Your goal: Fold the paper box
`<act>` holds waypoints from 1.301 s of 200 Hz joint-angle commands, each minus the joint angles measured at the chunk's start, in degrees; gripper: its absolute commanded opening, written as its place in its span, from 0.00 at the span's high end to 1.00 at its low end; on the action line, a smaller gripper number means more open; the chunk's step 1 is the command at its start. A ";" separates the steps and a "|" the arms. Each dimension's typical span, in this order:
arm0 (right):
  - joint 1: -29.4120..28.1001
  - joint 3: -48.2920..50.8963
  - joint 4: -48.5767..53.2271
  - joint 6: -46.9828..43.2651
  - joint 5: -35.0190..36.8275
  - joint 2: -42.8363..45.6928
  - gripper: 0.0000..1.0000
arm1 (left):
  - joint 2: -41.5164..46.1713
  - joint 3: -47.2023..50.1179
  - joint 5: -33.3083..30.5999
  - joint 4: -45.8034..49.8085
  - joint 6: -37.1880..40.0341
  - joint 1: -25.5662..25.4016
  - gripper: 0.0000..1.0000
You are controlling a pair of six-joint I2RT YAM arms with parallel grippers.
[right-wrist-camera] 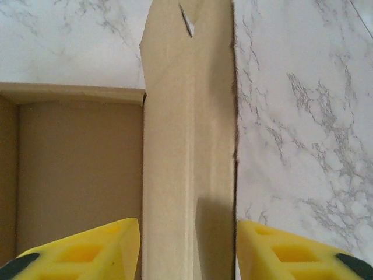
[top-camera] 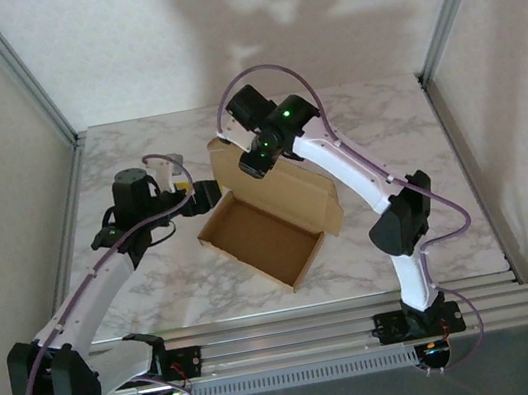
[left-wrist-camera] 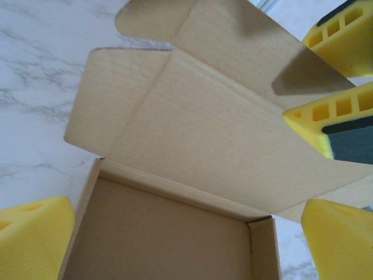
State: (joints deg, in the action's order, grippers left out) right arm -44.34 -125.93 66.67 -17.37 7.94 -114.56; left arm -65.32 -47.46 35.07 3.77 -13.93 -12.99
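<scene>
The paper box [top-camera: 263, 238] lies open in the middle of the worktop [top-camera: 415, 132], its long axis running from upper left to lower right of the top view. Its lid [top-camera: 295, 190] stands up along the upper right side. The right jaws straddle the lid's upper left end; I cannot tell whether they pinch it. The left jaws, spread wide, hover just beside the box's left corner. I judge that the right arm [top-camera: 350, 168] is nearer for closing the lid.
</scene>
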 commanded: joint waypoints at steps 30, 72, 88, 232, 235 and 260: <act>0.72 1.57 -0.14 3.04 -0.24 7.23 0.29 | 0.35 2.41 -5.11 -11.04 6.56 1.67 0.00; 1.33 17.79 -5.27 13.66 -3.64 22.87 0.09 | -4.21 -2.53 1.86 -8.33 19.28 3.15 0.01; 1.36 24.19 -6.90 18.17 -3.69 28.08 0.04 | -7.83 -7.32 3.30 -3.50 23.60 4.09 0.01; 3.97 65.54 -20.51 42.88 -8.05 53.62 0.26 | -29.69 -28.76 19.71 16.66 43.93 7.69 0.22; 3.99 65.87 -20.94 42.66 -8.30 53.53 0.26 | -29.83 -28.77 19.76 16.43 44.01 7.60 0.22; 3.95 67.76 -22.63 41.54 -9.61 52.46 0.31 | -31.08 -29.19 21.40 15.99 45.41 6.97 0.24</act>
State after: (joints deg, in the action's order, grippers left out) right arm -40.58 -59.83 48.29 24.34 0.34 -61.60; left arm -95.35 -74.59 52.99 17.17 28.01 -5.15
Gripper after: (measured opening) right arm 0.711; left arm 0.773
